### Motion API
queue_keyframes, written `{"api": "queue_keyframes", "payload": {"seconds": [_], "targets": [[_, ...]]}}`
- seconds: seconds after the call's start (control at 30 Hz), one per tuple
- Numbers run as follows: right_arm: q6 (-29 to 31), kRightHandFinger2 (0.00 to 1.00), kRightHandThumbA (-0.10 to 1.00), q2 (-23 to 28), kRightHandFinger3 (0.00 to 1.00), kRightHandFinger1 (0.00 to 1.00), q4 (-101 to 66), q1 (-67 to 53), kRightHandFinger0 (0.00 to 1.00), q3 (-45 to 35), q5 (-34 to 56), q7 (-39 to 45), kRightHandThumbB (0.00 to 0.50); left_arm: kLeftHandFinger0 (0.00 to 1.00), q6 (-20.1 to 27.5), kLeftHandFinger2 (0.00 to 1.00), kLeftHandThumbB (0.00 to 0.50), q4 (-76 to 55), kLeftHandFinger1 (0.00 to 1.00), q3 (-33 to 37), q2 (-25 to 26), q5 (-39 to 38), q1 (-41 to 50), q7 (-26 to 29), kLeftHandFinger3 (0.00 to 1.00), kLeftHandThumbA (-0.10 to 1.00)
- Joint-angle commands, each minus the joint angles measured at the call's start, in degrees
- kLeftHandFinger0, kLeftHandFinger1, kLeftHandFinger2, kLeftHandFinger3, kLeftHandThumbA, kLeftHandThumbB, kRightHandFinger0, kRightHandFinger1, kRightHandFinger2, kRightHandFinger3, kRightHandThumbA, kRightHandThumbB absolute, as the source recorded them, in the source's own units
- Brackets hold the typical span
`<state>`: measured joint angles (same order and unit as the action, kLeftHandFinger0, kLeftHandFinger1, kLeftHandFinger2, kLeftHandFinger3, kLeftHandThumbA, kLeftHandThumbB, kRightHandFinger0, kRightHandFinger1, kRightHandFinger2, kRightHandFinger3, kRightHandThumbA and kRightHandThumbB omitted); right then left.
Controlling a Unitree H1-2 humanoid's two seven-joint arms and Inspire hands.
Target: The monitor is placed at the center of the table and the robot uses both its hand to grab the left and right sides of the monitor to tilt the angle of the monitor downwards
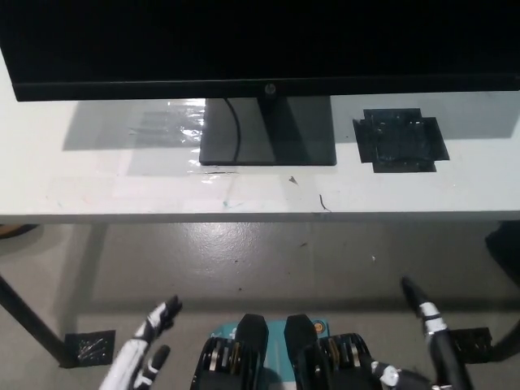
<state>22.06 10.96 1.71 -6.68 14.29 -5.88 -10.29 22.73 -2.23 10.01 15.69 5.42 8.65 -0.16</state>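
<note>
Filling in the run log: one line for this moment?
stage: pre-reach | monitor: on table, untouched | left hand: low, open | right hand: low, state unclear

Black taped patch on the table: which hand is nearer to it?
Right. The right hand is low, just right of below the black taped patch; the left hand sits far off at lower left.

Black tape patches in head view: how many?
3. One large black tape patch on the white table, right of the monitor stand. One on the floor at lower left, one on the floor at lower right. The monitor may hide more.
</note>
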Motion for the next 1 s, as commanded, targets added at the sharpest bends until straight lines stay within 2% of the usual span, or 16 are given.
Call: {"api": "queue_keyframes", "payload": {"seconds": [0.0, 0.13, 0.17, 0.27, 0.33, 0.37, 0.4, 0.47, 0.53, 0.67, 0.77, 0.8, 0.83, 0.87, 0.9, 0.97], "targets": [[4.87, 1.0, 1.0, 4.03, 1.0, 1.0, -16.31, -1.38, 1.0, -2.65, -3.5, -7.77, 0.381, 1.0, 4.2, 1.0, 0.31, -19.13, 1.0, -5.27, 4.26, -1.86, 1.0, 0.38, 1.0, 1.0], [4.87, 1.0, 1.0, 4.67, 1.0, 1.0, -23.0, -1.42, 1.0, -5.54, -4.01, -8.84, 0.352, 1.0, 4.19, 1.0, 0.355, -26.96, 1.0, -10.12, 5.69, -5.5, 1.29, 0.35, 1.0, 1.0], [4.87, 1.0, 1.0, 5.9, 1.0, 1.0, -24.88, -0.83, 1.0, -6.32, -4.66, -9.97, 0.304, 1.0, 4.2, 1.0, 0.358, -28.65, 1.0, -13.17, 5.53, -5.16, 0.32, 2.12, 1.0, 1.0], [4.87, 1.0, 1.0, 6.94, 1.0, 1.0, -26.41, 0.33, 1.0, -9.27, -2.89, -9.15, 0.29, 1.0, 4.2, 1.0, 0.341, -29.67, 1.0, -18.43, 5.73, -8.27, -2.79, 2.74, 1.0, 0.96], [4.87, 1.0, 1.0, 8.17, 1.0, 1.0, -26.79, 1.68, 1.0, -11.58, -3.8, -9.23, 0.308, 1.0, 4.2, 1.0, 0.354, -28.79, 1.0, -21.49, 7.34, -10.46, -3.92, 1.78, 1.0, 0.97], [4.87, 1.0, 1.0, 8.41, 1.0, 1.0, -26.25, 2.88, 1.0, -13.92, -2.48, -7.72, 0.355, 1.0, 4.2, 1.0, 0.361, -27.68, 1.0, -24.5, 8.45, -10.07, -5.43, 1.86, 1.0, 1.0], [4.87, 1.0, 1.0, 8.5, 1.0, 1.0, -25.65, 3.82, 1.0, -15.33, -2.15, -7.05, 0.369, 1.0, 4.2, 1.0, 0.347, -26.88, 1.0, -26.19, 9.33, -10.23, -6.42, 1.39, 1.0, 1.0], [4.87, 1.0, 1.0, 9.51, 1.0, 1.0, -23.12, 6.48, 1.0, -17.95, -0.21, -5.19, 0.43, 1.0, 4.17, 1.0, 0.379, -24.48, 1.0, -28.85, 11.97, -11.93, -8.72, 1.3, 1.0, 0.99], [4.42, 1.0, 1.0, 11.09, 1.0, 1.0, -21.13, 8.53, 1.0, -19.32, 2.42, -2.92, 0.459, 1.0, 3.72, 1.0, 0.411, -21.8, 1.0, -31.12, 14.07, -13.47, -10.12, 0.75, 1.0, 0.97], [1.42, 1.0, 1.0, 14.2, 1.0, 1.0, -15.9, 14.76, 1.0, -20.64, 8.66, 0.73, 0.465, 1.0, 2.35, 1.0, 0.438, -15.34, 1.0, -34.01, 18.44, -13.67, -14.64, -0.44, 1.0, 0.99], [-1.49, 1.0, 1.0, 15.66, 1.0, 1.0, -11.53, 19.36, 1.0, -21.2, 13.5, 3.27, 0.441, 1.0, 0.77, 1.0, 0.447, -10.34, 1.0, -34.12, 20.89, -15.64, -18.71, -1.65, 1.0, 0.97], [-1.7, 1.0, 1.0, 16.36, 1.0, 1.0, -8.25, 22.04, 1.0, -21.44, 14.02, 4.26, 0.403, 1.0, -0.07, 1.0, 0.459, -7.75, 1.0, -34.04, 22.12, -15.33, -20.86, -1.95, 1.0, 0.97], [-1.89, 1.0, 1.0, 16.8, 1.0, 1.0, -6.57, 23.24, 1.0, -21.56, 14.75, 5.1, 0.401, 1.0, -0.3, 1.0, 0.461, -6.3, 1.0, -33.88, 22.76, -15.04, -21.74, -2.23, 1.0, 0.98], [-1.82, 1.0, 1.0, 16.75, 1.0, 1.0, -6.46, 23.28, 1.0, -21.67, 14.84, 5.33, 0.345, 1.0, -0.21, 1.0, 0.411, -6.21, 1.0, -33.88, 22.77, -15.08, -21.77, -2.28, 1.0, 0.96], [-3.05, 1.0, 1.0, 17.85, 1.0, 1.0, -2.85, 26.16, 1.0, -21.47, 17.43, 7.81, 0.4, 1.0, -0.66, 1.0, 0.449, -2.92, 1.0, -33.14, 24.59, -14.18, -24.08, -3.27, 1.0, 0.98], [-3.2, 1.0, 1.0, 17.96, 1.0, 1.0, -1.89, 26.92, 1.0, -21.64, 18.11, 8.78, 0.405, 1.0, -0.6, 1.0, 0.451, -2.07, 1.0, -32.94, 24.98, -14.07, -24.67, -3.53, 1.0, 0.99]]}}
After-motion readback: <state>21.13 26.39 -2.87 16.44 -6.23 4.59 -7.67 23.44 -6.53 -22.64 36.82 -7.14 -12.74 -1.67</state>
